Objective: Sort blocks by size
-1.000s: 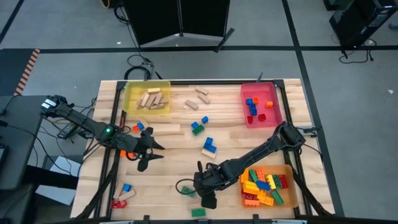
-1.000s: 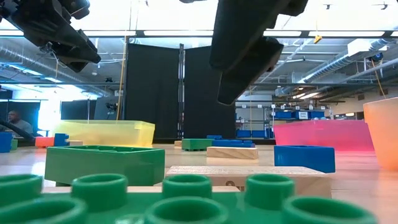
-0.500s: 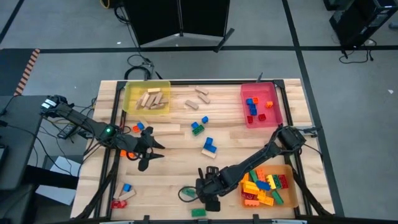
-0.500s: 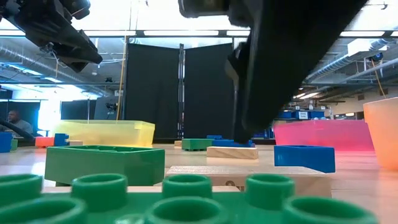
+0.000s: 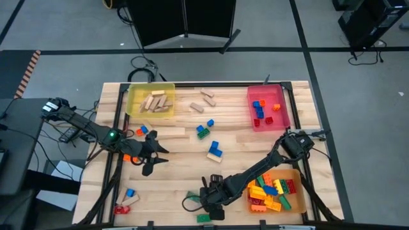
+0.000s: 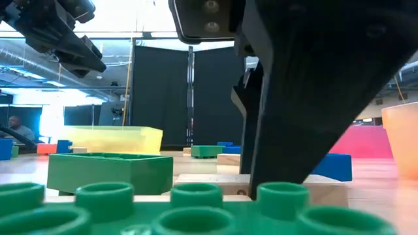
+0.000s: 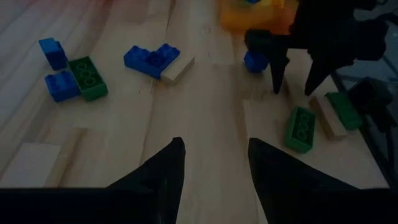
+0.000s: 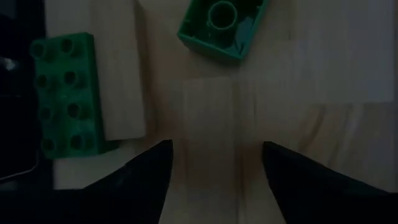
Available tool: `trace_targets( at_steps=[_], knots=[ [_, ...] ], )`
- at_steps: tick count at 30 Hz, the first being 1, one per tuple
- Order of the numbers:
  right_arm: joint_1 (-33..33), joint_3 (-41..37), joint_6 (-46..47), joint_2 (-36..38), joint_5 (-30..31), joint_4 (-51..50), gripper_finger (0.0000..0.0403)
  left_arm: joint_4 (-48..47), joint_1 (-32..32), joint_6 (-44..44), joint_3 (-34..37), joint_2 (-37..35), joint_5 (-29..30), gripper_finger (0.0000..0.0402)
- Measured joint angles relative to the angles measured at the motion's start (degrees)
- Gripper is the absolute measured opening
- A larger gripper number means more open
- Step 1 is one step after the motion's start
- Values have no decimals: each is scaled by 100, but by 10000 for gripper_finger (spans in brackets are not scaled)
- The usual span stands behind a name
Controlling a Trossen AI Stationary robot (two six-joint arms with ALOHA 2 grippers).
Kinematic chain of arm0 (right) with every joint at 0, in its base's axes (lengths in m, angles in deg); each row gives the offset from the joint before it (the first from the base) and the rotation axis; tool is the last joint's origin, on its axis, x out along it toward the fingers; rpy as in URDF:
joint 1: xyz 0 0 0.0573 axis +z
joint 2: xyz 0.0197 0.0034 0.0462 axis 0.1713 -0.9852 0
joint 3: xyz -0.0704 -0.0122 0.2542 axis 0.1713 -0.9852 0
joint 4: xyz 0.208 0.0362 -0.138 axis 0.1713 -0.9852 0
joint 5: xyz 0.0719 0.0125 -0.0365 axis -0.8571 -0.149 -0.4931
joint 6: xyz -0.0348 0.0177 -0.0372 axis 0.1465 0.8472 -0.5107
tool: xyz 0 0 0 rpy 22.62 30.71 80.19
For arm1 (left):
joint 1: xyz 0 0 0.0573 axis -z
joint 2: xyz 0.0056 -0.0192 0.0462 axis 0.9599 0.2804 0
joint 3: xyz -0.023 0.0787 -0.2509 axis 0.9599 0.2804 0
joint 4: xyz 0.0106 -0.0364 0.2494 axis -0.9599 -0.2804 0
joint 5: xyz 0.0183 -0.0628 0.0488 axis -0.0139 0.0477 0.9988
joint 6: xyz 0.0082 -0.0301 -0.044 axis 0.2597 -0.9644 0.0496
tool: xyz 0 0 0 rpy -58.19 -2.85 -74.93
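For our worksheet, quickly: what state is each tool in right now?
Left tool: open, holding nothing, above the table's left middle.
Right tool: open, empty, low over a wooden block near the green bricks at the front edge.

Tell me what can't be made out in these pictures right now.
- Low view: the right gripper fills the middle and hides the left part of the pink tray.
- High view: the pieces in the orange tray are too small to size apart.
- Right wrist view: the green eight-stud brick is half in shadow; what lies past it is cut off.
- Left wrist view: the left gripper holds nothing.
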Motion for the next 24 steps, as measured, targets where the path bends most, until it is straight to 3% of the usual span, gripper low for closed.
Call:
trace_targets(
  at_steps=[4,10,17,20,24],
  knots=[
    [2,-4,122,-50,-14,-66,229,29,0,-9,0,1,-2,184],
    [-33,10,320,-7,283,-174,116,54,0,-13,1,2,2,184],
    [-244,25,852,117,-70,-291,117,501,0,-23,2,2,273,184],
    [-307,-16,1086,420,485,-827,117,817,-19,6,2,11,441,184],
    [-335,15,1175,1231,1785,-1727,117,1113,-196,264,-32,21,784,184]
  ],
)
